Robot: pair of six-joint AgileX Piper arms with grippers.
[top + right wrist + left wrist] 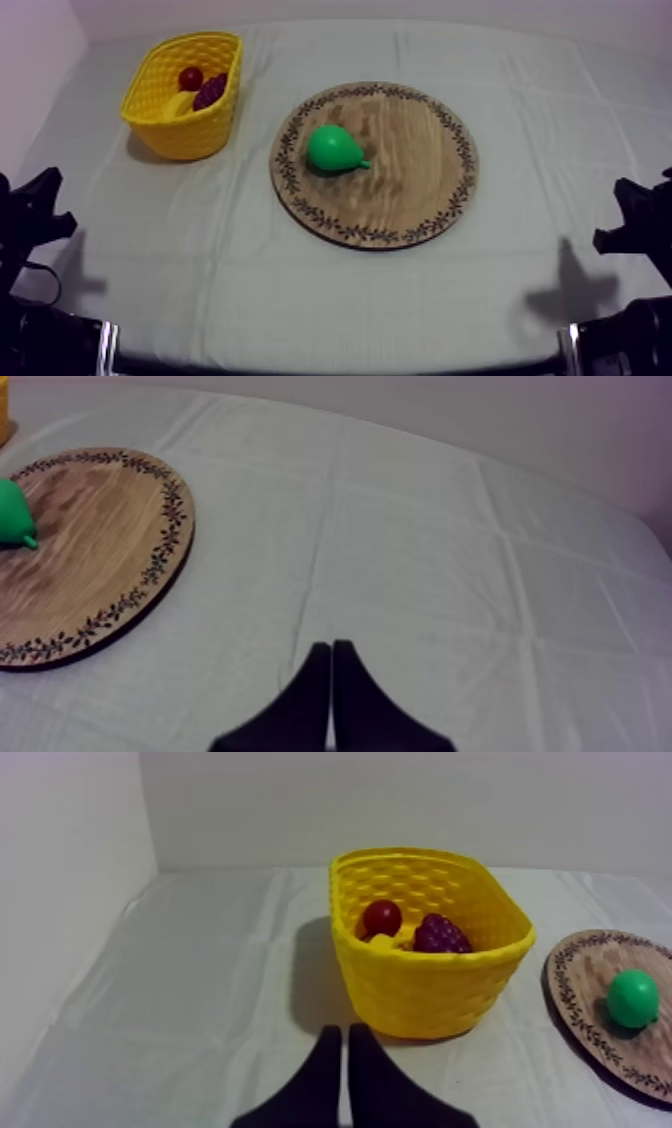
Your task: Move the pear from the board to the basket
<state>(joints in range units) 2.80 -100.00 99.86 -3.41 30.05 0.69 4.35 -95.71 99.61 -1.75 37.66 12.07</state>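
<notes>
My left claw and right claw are both closed on nothing, arms low at the top view's lower corners. The pear lies on its side left of centre on the wooden board, stem pointing right. The yellow basket stands upper left.

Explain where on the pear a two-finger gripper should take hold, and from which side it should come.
Grip the pear round its fat rounded body, not the narrow stem end. It lies on its side on the wooden board, so come straight down from above, fingers either side of the body, across its length. The left gripper, shut now, sits nearer the yellow basket.
</notes>
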